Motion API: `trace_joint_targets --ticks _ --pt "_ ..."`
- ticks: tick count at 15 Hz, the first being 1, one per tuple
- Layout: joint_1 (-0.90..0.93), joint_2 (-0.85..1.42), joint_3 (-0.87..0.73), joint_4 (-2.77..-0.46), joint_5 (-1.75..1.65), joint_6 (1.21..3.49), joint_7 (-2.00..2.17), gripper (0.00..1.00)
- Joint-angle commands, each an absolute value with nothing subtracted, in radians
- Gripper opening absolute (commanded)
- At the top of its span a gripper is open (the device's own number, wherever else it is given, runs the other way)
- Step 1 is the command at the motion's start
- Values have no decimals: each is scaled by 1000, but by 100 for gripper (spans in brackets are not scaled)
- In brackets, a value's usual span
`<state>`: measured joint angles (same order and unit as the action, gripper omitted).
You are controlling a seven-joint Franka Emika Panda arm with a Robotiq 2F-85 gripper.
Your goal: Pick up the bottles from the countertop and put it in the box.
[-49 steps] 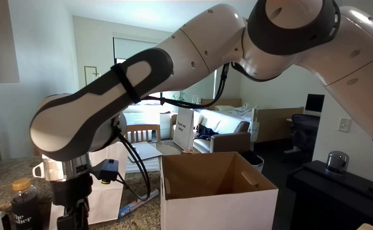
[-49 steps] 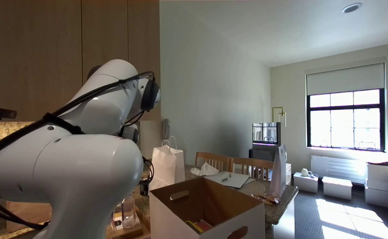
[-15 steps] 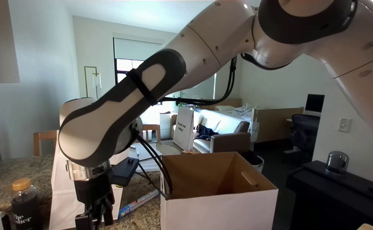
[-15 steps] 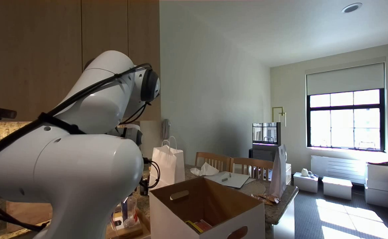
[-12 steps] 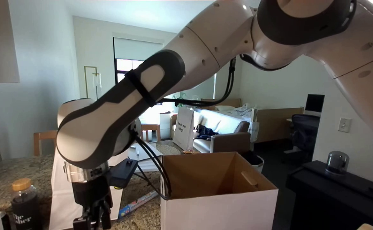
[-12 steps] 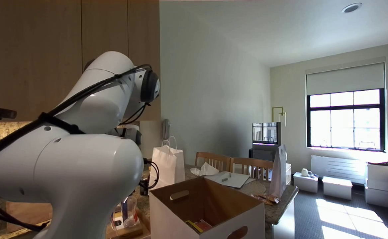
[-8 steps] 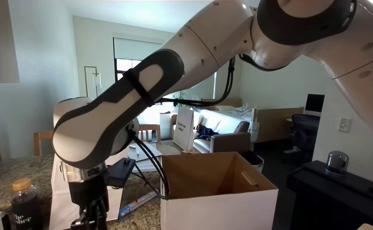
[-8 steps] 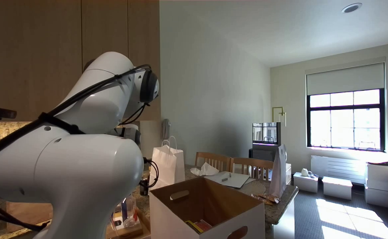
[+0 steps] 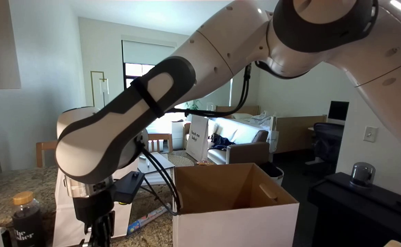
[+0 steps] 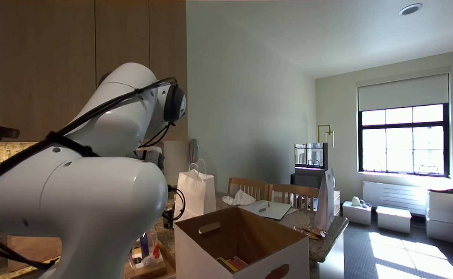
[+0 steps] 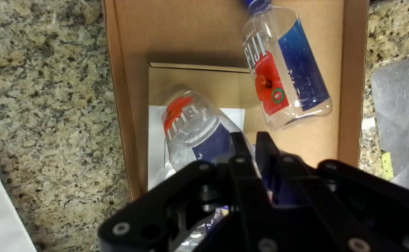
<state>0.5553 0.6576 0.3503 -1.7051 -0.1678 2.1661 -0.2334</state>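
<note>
Gripper (image 11: 251,136): fingers nearly pressed together, over the near bottle (image 11: 199,127); whether they pinch it I cannot tell.
Near bottle: clear, red and blue label, within the tray's (image 11: 180,28) outline, partly hidden by the gripper; whether it rests there is unclear.
Far bottle (image 11: 278,71): clear, blue cap, same label, slanting in the tray, partly over a carton (image 11: 194,82).
Tray: shallow brown cardboard, on the desk (image 11: 54,105).
Sink (image 11: 400,101): metal, just beside the tray.
Flask (image 9: 27,219): orange cap, dark sleeve, upright on the desk.
Bag (image 10: 197,193): white paper, upright on the desk, near the box (image 9: 235,226).
Tube (image 9: 149,218): printed, lying on the desk between bag and box.
Box: large, open-topped, in both exterior views; yellow and red items (image 10: 232,264) at its bottom, in an exterior view.
Sofa (image 9: 247,154): beyond the box.
Window (image 10: 399,143): bright, farthest off.
</note>
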Motion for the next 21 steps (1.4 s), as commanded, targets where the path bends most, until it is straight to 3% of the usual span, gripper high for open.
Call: trace_joint_targets --ticks 1,10,21 --pt "557 648 353 -1714 -180 2178 -221 41" --pt "571 659 347 -1680 -189 2143 -212 97" --pt "571 737 346 -1607 -173 2095 -234 100"
